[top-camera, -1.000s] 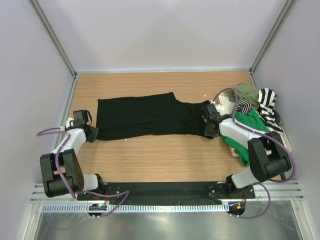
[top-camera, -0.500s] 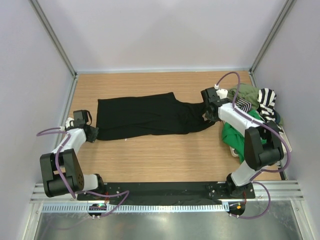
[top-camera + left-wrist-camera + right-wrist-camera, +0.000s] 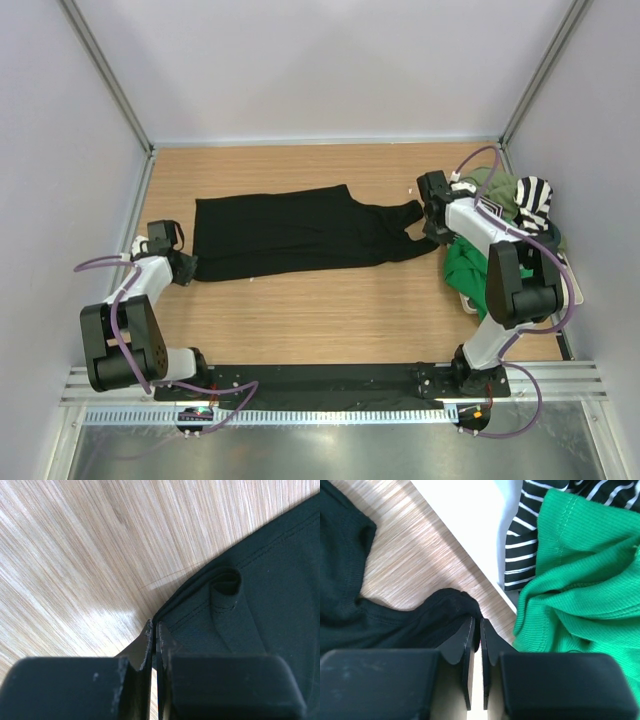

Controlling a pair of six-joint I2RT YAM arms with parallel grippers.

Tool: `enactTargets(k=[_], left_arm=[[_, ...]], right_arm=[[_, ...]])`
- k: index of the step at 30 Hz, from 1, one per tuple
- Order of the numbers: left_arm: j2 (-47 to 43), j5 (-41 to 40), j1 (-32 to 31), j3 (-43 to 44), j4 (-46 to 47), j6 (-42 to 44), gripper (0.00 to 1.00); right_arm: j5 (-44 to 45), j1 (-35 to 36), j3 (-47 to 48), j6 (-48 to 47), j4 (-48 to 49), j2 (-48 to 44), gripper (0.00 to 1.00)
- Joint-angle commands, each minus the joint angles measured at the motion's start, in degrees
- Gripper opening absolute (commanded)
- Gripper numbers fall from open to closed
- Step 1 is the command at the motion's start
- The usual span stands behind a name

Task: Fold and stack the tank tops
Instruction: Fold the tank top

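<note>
Over the last second you swung the right gripper (image 3: 476, 627) away from the bases and toward the clothes pile. The strap end of the black top (image 3: 290, 232) went with it, so the top lay stretched flat between both grippers. My read is that the spread was about done and the fold came next.

The left gripper (image 3: 155, 630) was clamped on the top's hem corner. The right jaws showed only a sliver of gap with the black strap bunched at their tips, and I couldn't tell whether it was still pinched or just released.

The green top (image 3: 580, 580) was just right of those tips, with the striped top (image 3: 525, 555) ahead-right. The tray (image 3: 465, 520) under the pile was mostly covered, and the strap's far side was hidden by the fingers.
</note>
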Motion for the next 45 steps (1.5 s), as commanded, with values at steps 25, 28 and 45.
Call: enactTargets(k=[25, 28, 45], left_arm=[[0.93, -1.27, 0.51, 1.58, 0.83, 2.23, 0.00], [0.49, -1.53, 0.51, 1.31, 0.75, 2.23, 0.00], [-0.31, -1.97, 0.51, 1.22, -0.13, 2.41, 0.00]], right_arm=[[-26.38, 5.11, -0.81, -11.59, 20.46, -5.55, 0.52], [-28.50, 9.58, 1.91, -13.52, 20.46, -1.16, 0.51], [-30.43, 15.84, 14.49, -15.54, 19.67, 16.43, 0.42]])
